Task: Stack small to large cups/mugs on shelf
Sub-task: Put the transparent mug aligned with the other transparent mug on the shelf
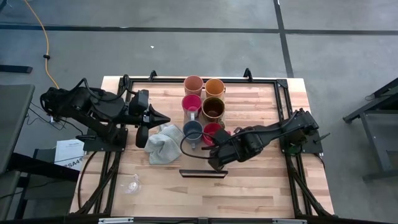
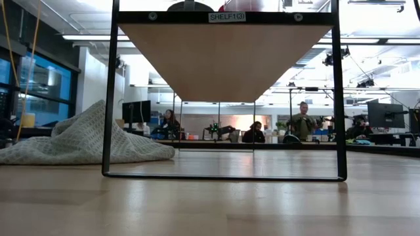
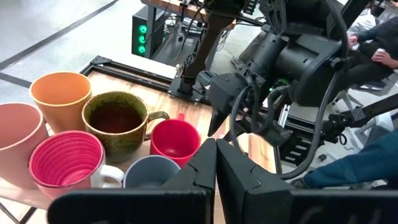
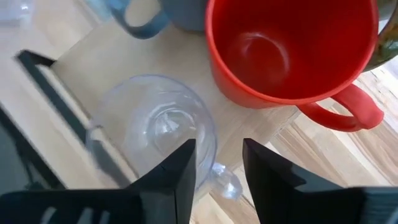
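Right gripper (image 4: 217, 165) angled down, fingers spread over clear glass cup (image 4: 155, 124) beside red mug (image 4: 280, 50), left gripper (image 3: 216, 174) pressed together

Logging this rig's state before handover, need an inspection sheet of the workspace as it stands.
Surface: wooden table, with a black frame around it.
Job's things: six mugs clustered at the back centre: peach, orange, pink, brown, blue-grey, red. Clear glass cup beside the red mug; another near the front left. Shelf stands under the mugs.
Clutter: grey cloth left of the mugs.
Grippers: left gripper hovers beside the cloth, fingers shut. Right gripper over the glass cup by the red mug, fingers open.
Cables: yellow cable on the floor.
Surroundings: people at desks behind.
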